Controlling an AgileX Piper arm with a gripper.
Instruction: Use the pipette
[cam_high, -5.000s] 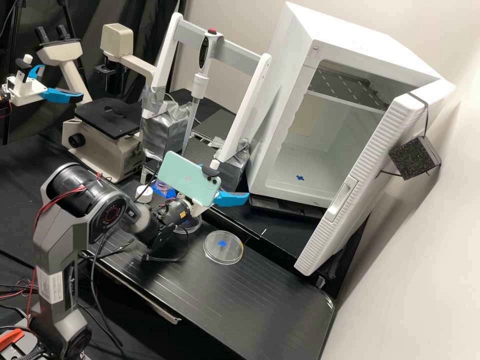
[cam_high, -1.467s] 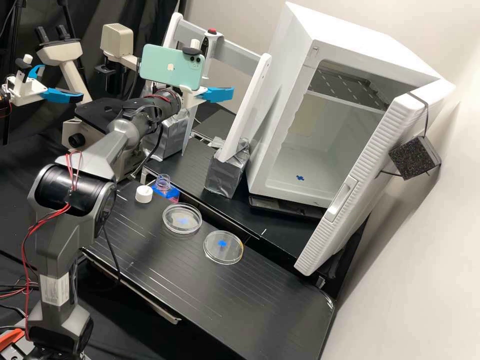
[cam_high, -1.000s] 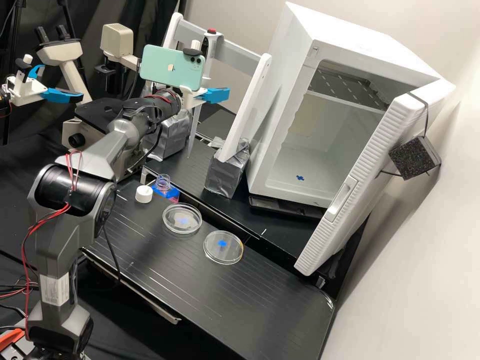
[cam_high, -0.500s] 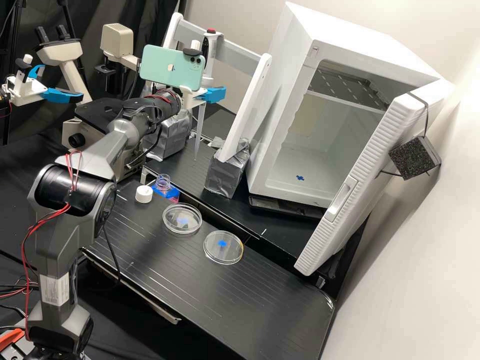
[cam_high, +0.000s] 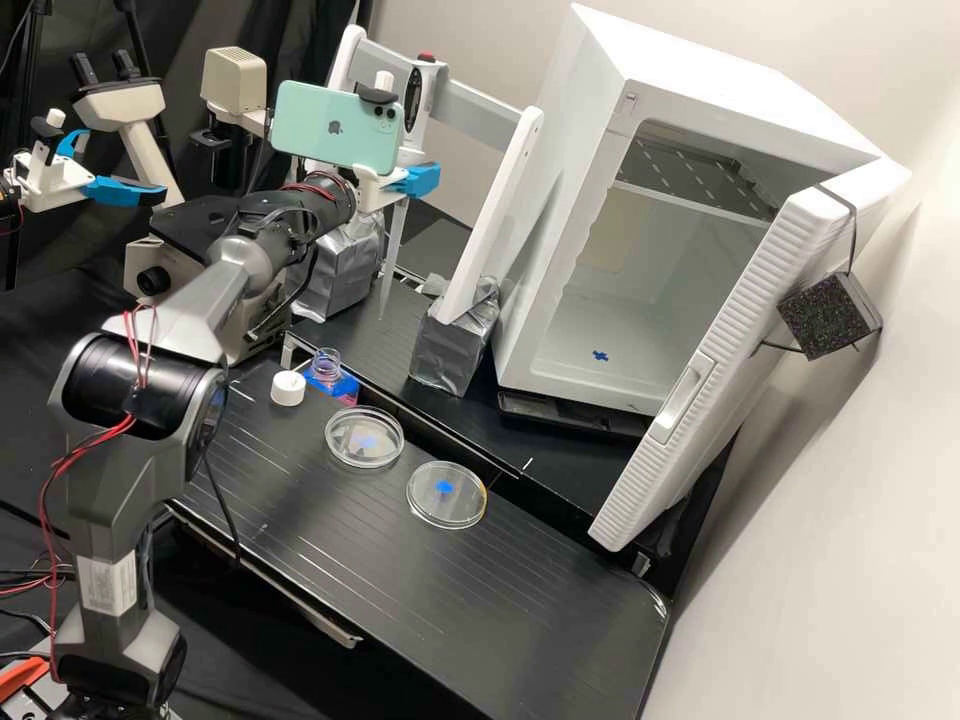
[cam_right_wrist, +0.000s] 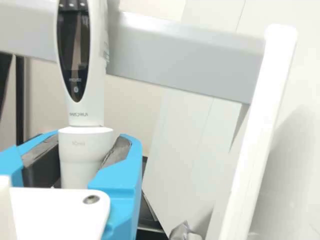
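Hanging tip-down, pipette (cam_right_wrist: 85, 145) clasped in gripper (cam_high: 416, 181) (by white lower body).

In the high view, the mint-green phone (cam_high: 335, 130) hid part of the white gripper (cam_high: 420, 181) with 2 bright blue fingers. The dark grey arm's (cam_high: 115, 480) base was cut off. In the wrist view, the white pipette with a dark oval display (cam_right_wrist: 95, 112) ran past the edge; a white plate (cam_right_wrist: 60, 212) hid its lower part.
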